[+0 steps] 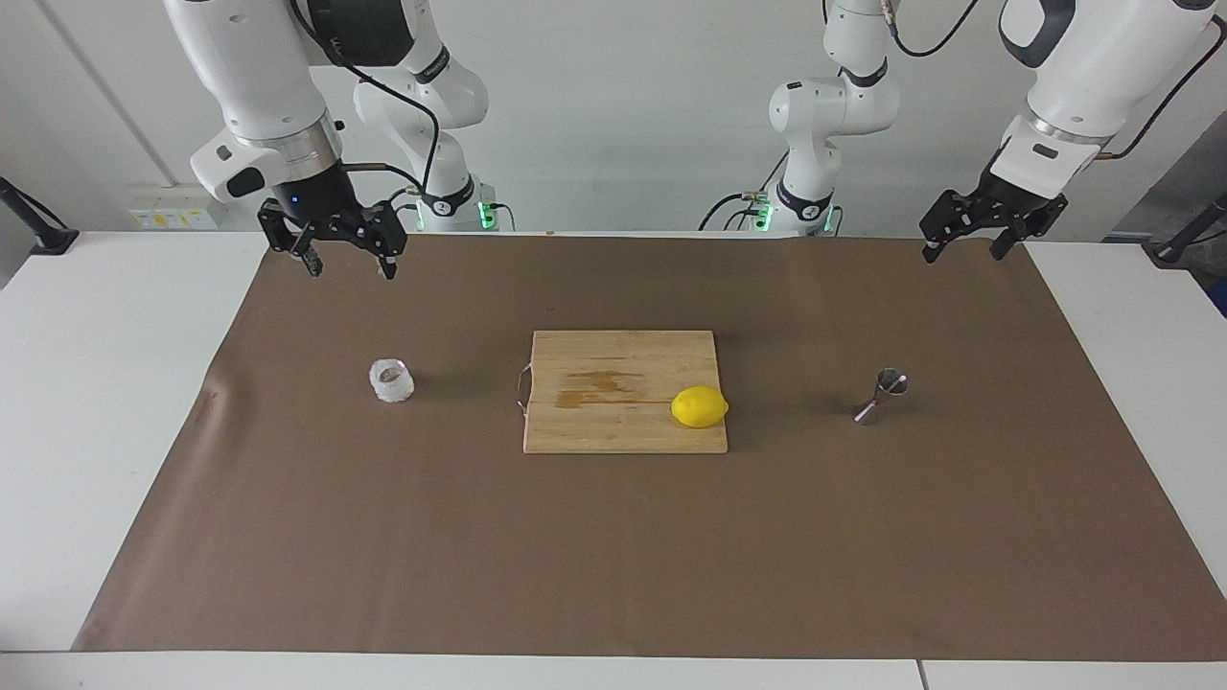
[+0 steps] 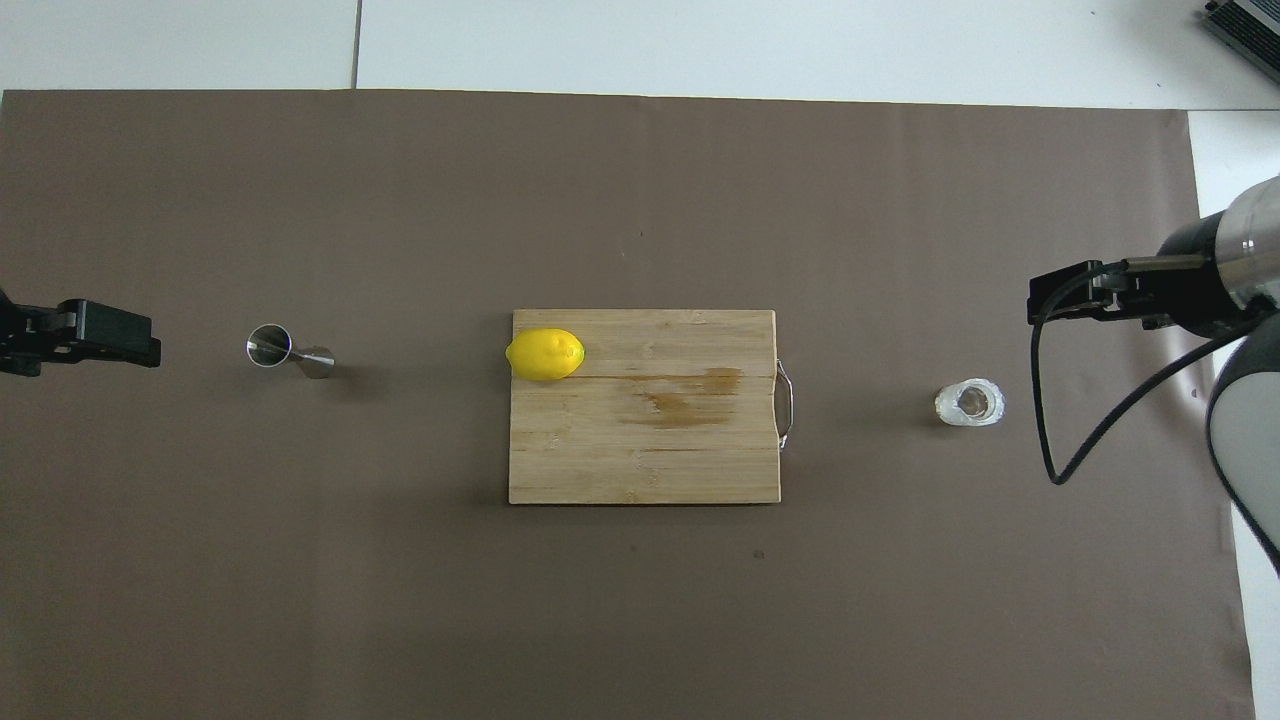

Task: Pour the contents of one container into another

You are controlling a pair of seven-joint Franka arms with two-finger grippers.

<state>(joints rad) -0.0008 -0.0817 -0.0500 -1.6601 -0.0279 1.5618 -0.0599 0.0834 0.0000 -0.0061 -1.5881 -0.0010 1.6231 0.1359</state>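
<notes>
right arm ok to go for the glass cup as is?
Probably yes. The right gripper hangs open over the brown mat, and the glass cup stands alone at that arm's end; nothing lies between. The cutting board is well aside.

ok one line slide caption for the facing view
Both grippers open and raised, glass cup, lemon on cutting board, jigger untouched.
</notes>
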